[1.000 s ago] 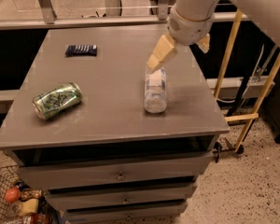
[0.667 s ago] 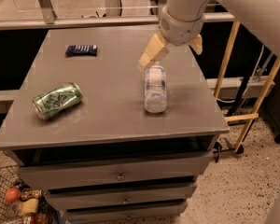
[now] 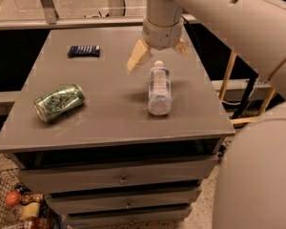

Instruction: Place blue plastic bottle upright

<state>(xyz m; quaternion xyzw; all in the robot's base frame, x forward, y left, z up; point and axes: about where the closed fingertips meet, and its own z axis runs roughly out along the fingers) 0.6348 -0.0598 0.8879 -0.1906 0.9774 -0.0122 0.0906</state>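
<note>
The flat grey counter [image 3: 109, 128] has drawers [image 3: 119, 178] under its top and stands on a speckled floor [image 3: 202, 211]. A light rail [image 3: 62, 23] runs behind it.

The small clear plastic bottle with white screw cap and pale blue label [image 3: 159, 87] lies on its side, right of the counter's centre, with its cap toward the far edge. The green drink can [image 3: 59, 101] lies on its side well to the left of the bottle. The small flat dark blue packet [image 3: 84, 51] lies left of the bottle, near the far edge.

The hand [image 3: 157, 57] hangs just above the bottle's cap, fingers spread apart, gripping nothing. Nothing stands between the bottle and the can.

A wire basket [image 3: 2, 199] sits on the floor, low to the bottle's left. A wooden frame [image 3: 227, 80] stands to the bottle's right.
</note>
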